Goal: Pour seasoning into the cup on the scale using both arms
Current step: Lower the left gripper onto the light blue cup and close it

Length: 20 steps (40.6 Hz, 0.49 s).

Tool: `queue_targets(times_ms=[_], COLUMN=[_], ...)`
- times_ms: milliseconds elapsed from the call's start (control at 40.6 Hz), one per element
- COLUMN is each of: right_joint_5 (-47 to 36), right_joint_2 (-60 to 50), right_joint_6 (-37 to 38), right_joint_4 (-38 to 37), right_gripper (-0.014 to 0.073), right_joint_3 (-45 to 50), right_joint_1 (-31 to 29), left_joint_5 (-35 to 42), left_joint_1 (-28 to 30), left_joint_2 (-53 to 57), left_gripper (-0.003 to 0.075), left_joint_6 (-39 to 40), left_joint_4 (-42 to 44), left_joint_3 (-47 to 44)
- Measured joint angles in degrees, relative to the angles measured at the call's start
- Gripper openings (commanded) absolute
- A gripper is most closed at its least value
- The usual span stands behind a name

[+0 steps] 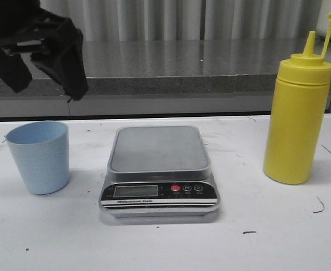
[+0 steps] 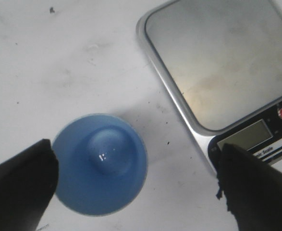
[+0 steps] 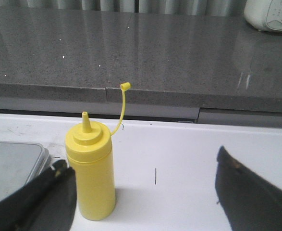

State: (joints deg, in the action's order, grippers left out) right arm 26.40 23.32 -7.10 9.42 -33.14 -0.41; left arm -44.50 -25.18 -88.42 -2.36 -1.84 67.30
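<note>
1. We've got the seasoning bottle [image 1: 298, 121] standing upright on the white bench [image 1: 255, 237], off to the right of the scale [image 1: 158, 169] and well apart from it. Cap's off the nozzle and sticking up on its tether.
2. The cup [image 1: 39, 156] sits upright on the bench to the left of the scale, near it but not touching. So it's not on the platform, which is bare.
3. From the left wrist cam we're looking straight down into the cup [image 2: 100, 163]; looks like nothing in it.
4. Left tool [image 1: 47, 53] hangs above and behind the cup, jaws spread wide, holding nothing.
5. Right tool [image 3: 145, 202] only shows in its own wrist cam: fingers wide apart, seasoning bottle [image 3: 91, 171] well ahead of them, not touching.
</note>
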Motion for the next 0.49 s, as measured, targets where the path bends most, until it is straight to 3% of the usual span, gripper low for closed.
queue_targets(times_ms=[345, 493], right_joint_5=[0.00, 0.00], right_joint_2=[0.00, 0.00], right_joint_6=[0.00, 0.00], right_joint_4=[0.00, 0.00], right_gripper=[0.0606, 0.0606], right_joint_3=[0.00, 0.00], right_joint_1=[0.00, 0.00], left_joint_5=[-1.34, -1.34], left_joint_1=[0.00, 0.00], left_joint_2=[-11.17, -14.05], left_gripper=[0.0551, 0.0460], left_joint_6=[0.00, 0.00], left_joint_4=[0.51, 0.59], left_joint_3=[3.02, 3.02])
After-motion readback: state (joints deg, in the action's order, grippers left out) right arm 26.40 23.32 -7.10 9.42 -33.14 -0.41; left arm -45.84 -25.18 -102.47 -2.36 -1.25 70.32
